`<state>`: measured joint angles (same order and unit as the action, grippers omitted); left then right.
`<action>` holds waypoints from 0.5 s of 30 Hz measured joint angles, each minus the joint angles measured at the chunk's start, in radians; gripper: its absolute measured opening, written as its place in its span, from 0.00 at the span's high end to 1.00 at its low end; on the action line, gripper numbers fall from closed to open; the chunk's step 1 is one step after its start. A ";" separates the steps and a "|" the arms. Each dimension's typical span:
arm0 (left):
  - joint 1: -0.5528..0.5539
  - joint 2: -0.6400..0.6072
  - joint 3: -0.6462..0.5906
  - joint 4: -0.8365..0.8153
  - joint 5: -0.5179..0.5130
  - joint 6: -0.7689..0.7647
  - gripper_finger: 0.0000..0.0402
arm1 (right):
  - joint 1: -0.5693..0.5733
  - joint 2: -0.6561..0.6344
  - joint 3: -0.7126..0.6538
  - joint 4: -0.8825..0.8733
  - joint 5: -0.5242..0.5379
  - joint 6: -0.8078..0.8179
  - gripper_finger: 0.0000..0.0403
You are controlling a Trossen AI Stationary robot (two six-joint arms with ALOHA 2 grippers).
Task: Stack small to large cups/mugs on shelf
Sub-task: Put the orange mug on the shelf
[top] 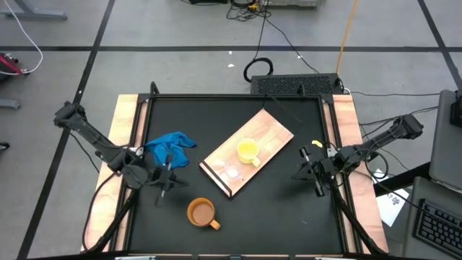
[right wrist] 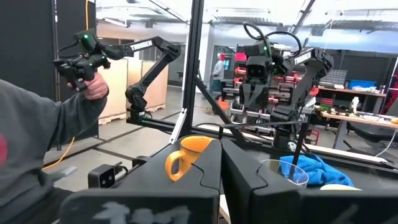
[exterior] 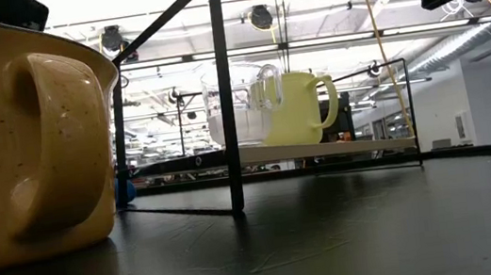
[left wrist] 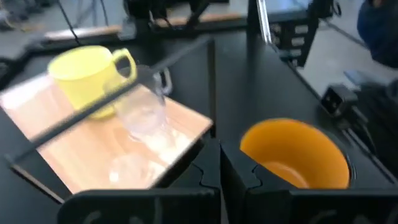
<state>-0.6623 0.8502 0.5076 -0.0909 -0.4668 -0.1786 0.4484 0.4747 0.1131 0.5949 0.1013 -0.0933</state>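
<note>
The light-wood shelf board [top: 249, 153] lies slantwise on the black table's middle. The yellow cup [top: 247, 152] and the small clear glass cup [top: 232, 172] stand upright on it side by side; both also show in the low view, the glass cup [exterior: 240, 108] and the yellow cup [exterior: 297, 110]. The orange-brown cup [top: 202, 213] stands upright on the table near the front edge, apart from the board. My left gripper [top: 166, 189] is shut and empty, left of the orange-brown cup [left wrist: 292, 155]. My right gripper [top: 310, 175] is shut and empty, right of the board.
A crumpled blue cloth [top: 170, 146] lies on the table left of the board, close to my left gripper. A thin black frame [exterior: 223, 93] stands around the table. A person [right wrist: 37, 143] holding a hand controller shows beyond the table in the right wrist view.
</note>
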 joint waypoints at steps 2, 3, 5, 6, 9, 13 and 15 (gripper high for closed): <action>0.005 0.027 0.018 -0.018 0.042 -0.016 1.00 | 0.000 0.000 0.000 0.000 0.000 0.000 1.00; 0.007 0.045 0.029 -0.032 0.065 -0.026 1.00 | 0.000 0.000 0.000 0.000 0.000 0.000 1.00; 0.012 0.090 0.052 -0.069 0.116 -0.050 0.99 | 0.000 0.000 0.000 0.000 0.000 0.001 1.00; 0.014 0.115 0.065 -0.086 0.130 -0.064 0.98 | 0.000 0.000 0.000 0.000 0.000 0.003 1.00; 0.016 0.181 0.127 -0.130 0.135 -0.121 0.94 | 0.000 0.000 0.000 0.000 0.000 0.003 1.00; 0.019 0.272 0.211 -0.223 0.192 -0.193 0.85 | 0.000 0.000 0.000 0.000 0.000 0.003 1.00; 0.025 0.307 0.259 -0.250 0.223 -0.219 0.80 | 0.000 0.000 0.000 0.000 0.000 0.003 1.00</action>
<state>-0.6368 1.1570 0.7665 -0.3409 -0.2434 -0.3972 0.4484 0.4751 0.1131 0.5947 0.1013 -0.0902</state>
